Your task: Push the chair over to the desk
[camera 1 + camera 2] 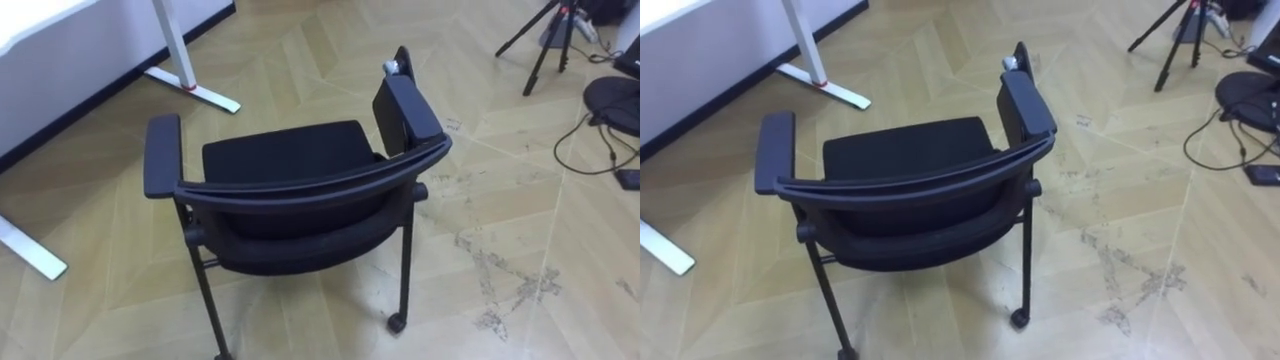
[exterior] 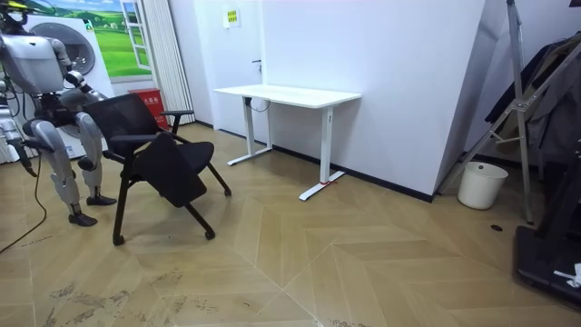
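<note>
The black chair (image 1: 300, 190) stands on the wood floor (image 1: 500, 230) directly before us. Its backrest is nearest, and the white desk (image 2: 289, 94) is off to our left by the floor's far edge. We judge the push goes best with both palms on the backrest's top rim, pressing evenly so the castors track straight. Our left hand (image 2: 88, 94) sits just behind the backrest; we cannot tell whether it is spread or closed. The yellow wall notice (image 2: 231, 15) is too small to read.
</note>
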